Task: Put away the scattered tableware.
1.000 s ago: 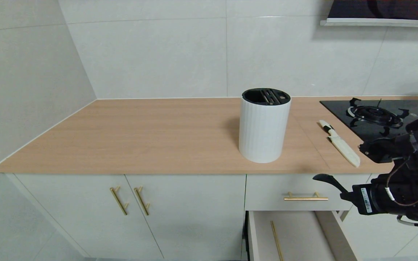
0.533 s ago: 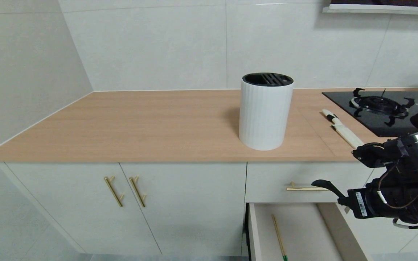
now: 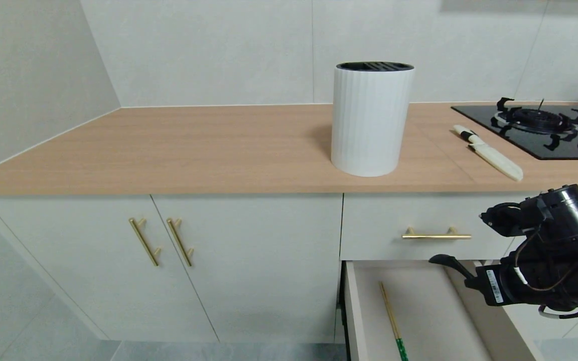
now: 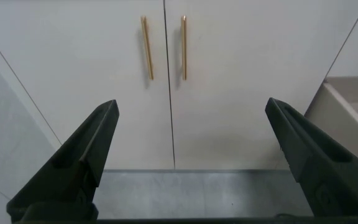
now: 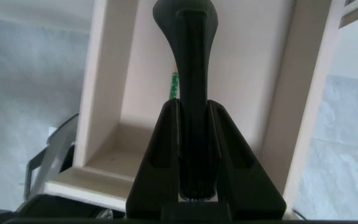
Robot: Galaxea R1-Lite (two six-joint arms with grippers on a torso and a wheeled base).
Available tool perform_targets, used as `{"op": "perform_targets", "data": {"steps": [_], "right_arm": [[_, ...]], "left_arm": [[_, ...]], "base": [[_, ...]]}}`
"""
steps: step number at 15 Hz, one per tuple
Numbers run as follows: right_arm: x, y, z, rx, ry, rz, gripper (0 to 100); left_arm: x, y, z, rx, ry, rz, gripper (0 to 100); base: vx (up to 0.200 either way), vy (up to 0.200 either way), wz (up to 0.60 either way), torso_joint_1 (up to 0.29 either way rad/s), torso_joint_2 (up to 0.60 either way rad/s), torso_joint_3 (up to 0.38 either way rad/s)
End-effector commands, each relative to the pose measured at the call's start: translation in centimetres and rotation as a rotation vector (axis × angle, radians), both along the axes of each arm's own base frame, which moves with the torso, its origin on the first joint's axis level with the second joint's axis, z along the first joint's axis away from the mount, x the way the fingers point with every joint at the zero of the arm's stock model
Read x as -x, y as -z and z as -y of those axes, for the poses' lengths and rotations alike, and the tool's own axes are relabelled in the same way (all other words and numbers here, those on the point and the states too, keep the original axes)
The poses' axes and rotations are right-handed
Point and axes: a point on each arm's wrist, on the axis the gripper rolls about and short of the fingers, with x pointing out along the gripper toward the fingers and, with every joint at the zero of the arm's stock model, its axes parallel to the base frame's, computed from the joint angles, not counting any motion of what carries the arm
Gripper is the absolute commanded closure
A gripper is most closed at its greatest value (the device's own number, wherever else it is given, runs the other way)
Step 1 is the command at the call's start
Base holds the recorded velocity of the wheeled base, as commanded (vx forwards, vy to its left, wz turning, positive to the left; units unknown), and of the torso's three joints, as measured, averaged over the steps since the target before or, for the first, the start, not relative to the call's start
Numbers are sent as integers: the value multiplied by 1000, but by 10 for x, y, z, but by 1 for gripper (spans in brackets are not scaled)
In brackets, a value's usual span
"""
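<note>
My right gripper is shut on a slim black utensil and holds it over the right side of the open drawer. The right wrist view looks down past the gripper and the utensil's rounded end into the drawer. A chopstick with a green tip lies inside, and its green tip peeks out beside the utensil. A cream knife lies on the counter right of a white ribbed holder. My left gripper is open and faces the cabinet doors.
A black gas hob sits at the counter's far right. Below are two cabinet doors with gold handles and a shut drawer with a gold bar. The handles and the drawer's corner appear in the left wrist view.
The head camera has sunk, so the counter looks flatter and more of the open drawer shows. The right gripper with the utensil now sits lower against the counter, at the drawer's level.
</note>
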Motion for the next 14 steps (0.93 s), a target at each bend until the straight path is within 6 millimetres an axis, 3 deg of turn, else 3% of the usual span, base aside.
{"op": "perform_targets", "data": {"steps": [1, 8, 14], "right_arm": [[-1, 3, 0, 4, 0, -11, 100], [-3, 7, -1, 10, 0, -27, 100], [-4, 9, -2, 17, -5, -35, 100]], "left_arm": [[0, 0, 0, 1, 0, -1, 0], [0, 0, 0, 1, 0, -1, 0], [0, 0, 0, 1, 0, -1, 0]], "base": [[0, 0, 0, -168, 471, 295], [0, 0, 0, -129, 450, 318], [0, 0, 0, -19, 98, 70]]}}
